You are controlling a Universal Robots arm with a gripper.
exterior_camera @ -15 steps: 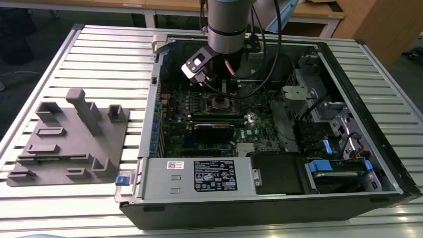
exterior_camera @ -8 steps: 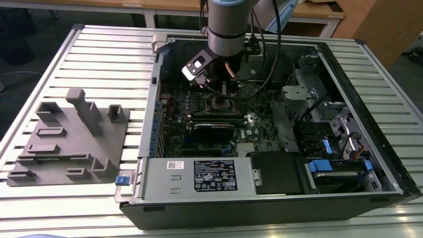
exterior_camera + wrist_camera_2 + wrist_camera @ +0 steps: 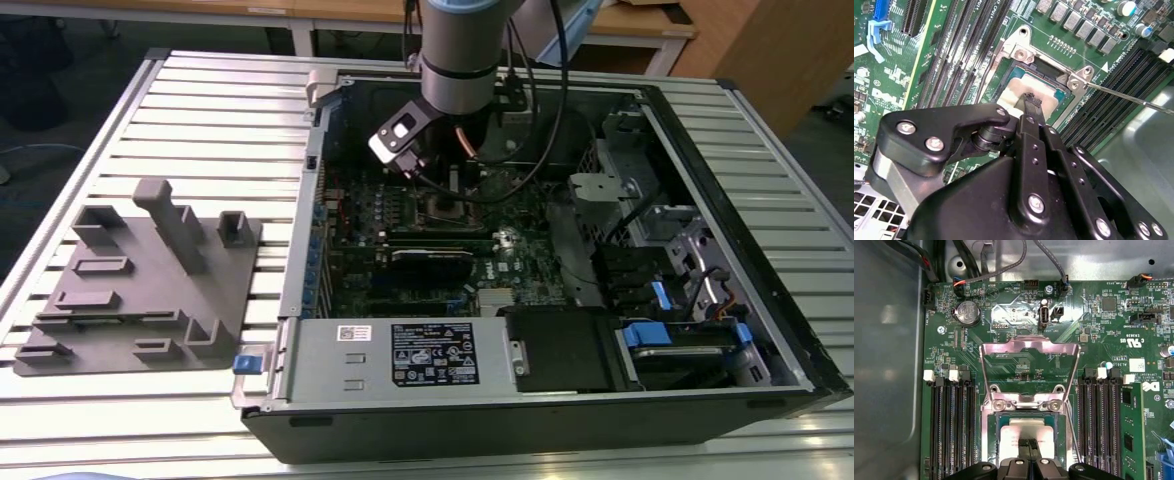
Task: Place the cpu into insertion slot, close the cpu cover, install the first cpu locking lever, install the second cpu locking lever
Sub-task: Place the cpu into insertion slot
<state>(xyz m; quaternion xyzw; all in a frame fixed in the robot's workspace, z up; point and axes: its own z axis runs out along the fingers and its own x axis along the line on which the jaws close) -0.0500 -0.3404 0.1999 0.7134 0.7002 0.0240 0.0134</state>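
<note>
cpu [image 3: 1015,428] partly hidden under end effector [image 3: 1028,443]; insertion slot [image 3: 989,440] cropped at edge.

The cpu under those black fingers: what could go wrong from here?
1. The fingers meet on the cpu in the insertion slot. If it sits crooked, pressing could damage it or the slot.
2. The cpu cover stands flipped open beside the slot, with a thin locking lever nearby. A careless move might snag either.
</note>
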